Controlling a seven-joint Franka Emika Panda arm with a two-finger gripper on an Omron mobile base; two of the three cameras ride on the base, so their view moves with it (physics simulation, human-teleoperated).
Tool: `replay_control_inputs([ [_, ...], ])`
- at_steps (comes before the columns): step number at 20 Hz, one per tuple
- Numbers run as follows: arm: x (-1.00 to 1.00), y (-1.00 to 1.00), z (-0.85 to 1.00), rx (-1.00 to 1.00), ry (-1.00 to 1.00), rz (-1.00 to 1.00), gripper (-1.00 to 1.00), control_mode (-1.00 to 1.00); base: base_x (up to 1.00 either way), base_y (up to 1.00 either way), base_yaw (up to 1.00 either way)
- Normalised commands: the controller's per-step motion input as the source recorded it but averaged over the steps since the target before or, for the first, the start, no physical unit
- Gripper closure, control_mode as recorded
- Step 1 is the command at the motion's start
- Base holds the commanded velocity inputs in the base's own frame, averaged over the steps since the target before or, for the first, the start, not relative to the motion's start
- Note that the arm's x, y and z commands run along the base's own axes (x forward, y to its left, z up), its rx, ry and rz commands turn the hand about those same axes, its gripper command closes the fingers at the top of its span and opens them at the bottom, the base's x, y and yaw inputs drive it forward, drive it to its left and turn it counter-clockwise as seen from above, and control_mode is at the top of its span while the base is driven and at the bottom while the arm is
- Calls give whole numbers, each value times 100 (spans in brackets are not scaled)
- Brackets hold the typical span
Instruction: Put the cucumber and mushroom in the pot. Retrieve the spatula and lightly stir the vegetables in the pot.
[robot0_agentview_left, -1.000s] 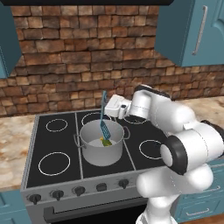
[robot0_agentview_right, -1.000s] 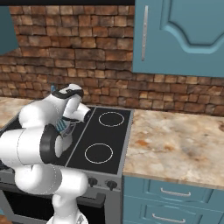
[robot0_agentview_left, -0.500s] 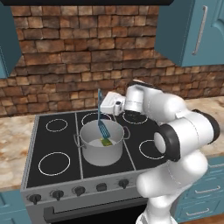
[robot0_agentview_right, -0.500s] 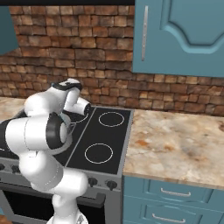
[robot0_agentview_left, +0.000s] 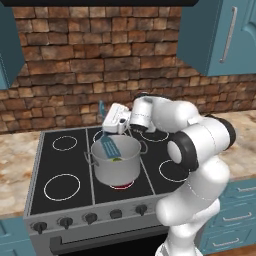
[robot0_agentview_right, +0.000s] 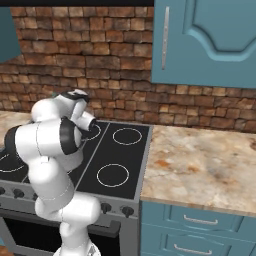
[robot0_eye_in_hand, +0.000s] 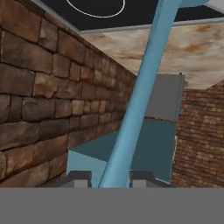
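Gripper (robot0_agentview_left: 106, 131) clamped narrow on the spatula (robot0_agentview_left: 109, 145), handle pinched right between the two dark tips in the hand view (robot0_eye_in_hand: 144, 92). Finger tips themselves barely visible there, just two grey stubs at the bottom, cut off by the frame edge. Spatula handle running straight away from the tips and out past the top of that view, so head not visible there.

From the left base view: slotted teal head hanging just below the gripper, dipped inside the pot (robot0_agentview_left: 116, 165), leaning against the far-left part of the rim or just inside it, hard to say which. Top end of the handle poking up behind the hand. Pot tipped just below the gripper, near side lifted off the burner (robot0_agentview_left: 50, 167).

Down in the pot, beside the spatula head, a small yellowish-green speck, probably the cucumber (robot0_agentview_left: 117, 159), too tiny to be sure. Mushroom impossible to pick out, likely hidden by the pot wall or the spatula head.

Right base view: arm's own bulk blocking the hand, pot and spatula.
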Motion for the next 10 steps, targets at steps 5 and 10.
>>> replay_control_inputs([
  [5, -47, 18, -45, 0, -1, 0, 100, -100, 0, 0, 0],
  [10, -47, 12, -30, 4, 9, 0, 100, -100, 0, 0, 0],
])
